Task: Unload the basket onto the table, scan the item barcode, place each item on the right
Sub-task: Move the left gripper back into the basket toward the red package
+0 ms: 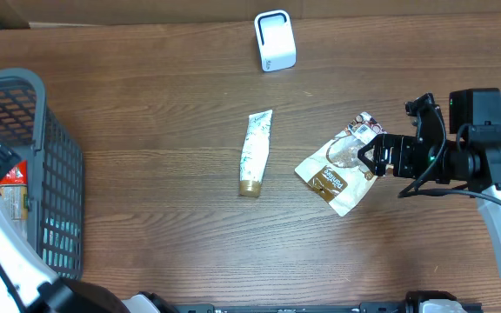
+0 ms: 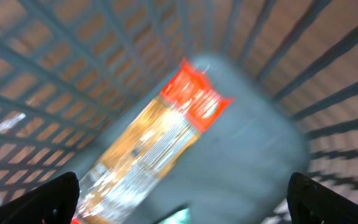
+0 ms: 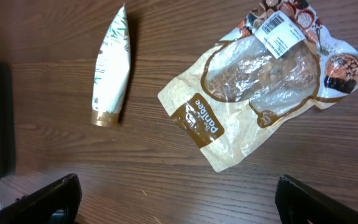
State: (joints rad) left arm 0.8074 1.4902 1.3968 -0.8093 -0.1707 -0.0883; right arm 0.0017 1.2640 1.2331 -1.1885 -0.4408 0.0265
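The snack pouch (image 1: 342,165) lies flat on the table (image 1: 146,104), right of centre, its barcode label (image 3: 279,32) facing up. The right gripper (image 1: 370,161) hovers at its right edge, released and empty. The tube (image 1: 255,152) lies centre, the white scanner (image 1: 275,41) at the top. At far left, the left gripper (image 2: 185,205) is spread wide inside the basket (image 1: 59,174), over a blurred orange packet (image 2: 160,137), possibly noodles.

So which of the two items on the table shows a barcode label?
The bag: a white barcode label faces up at one end. The tube shows none.
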